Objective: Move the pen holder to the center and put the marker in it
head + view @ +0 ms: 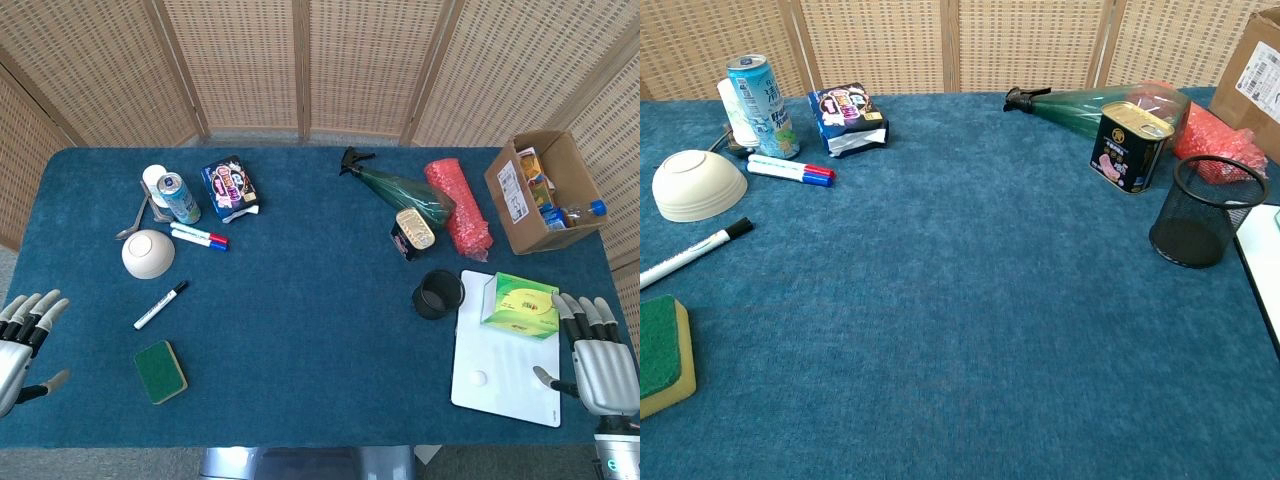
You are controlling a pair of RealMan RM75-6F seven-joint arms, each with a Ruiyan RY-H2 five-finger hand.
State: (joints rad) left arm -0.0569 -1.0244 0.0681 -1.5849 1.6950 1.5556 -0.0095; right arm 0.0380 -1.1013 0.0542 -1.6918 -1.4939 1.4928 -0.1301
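Black wire mesh forms the pen holder [438, 294], which stands upright on the blue table cloth [310, 330] toward the right side, just beside the left edge of a white board [500, 385] and in front of a meat tin [413, 232]. The marker [160, 305], white with a black cap, lies flat far across on the left, between an upturned white bowl [148, 253] and a green sponge [160, 371]. Two more pens [199, 236] with red and blue caps lie side by side next to a drink can [177, 197].

The left hand [22, 340] hangs at the left table edge with fingers spread and nothing in it. The right hand [595, 350] sits at the right edge beside the board, fingers straight and apart, also holding nothing. A green box [520, 304] rests on the board's far corner. Neither hand appears in the chest view.
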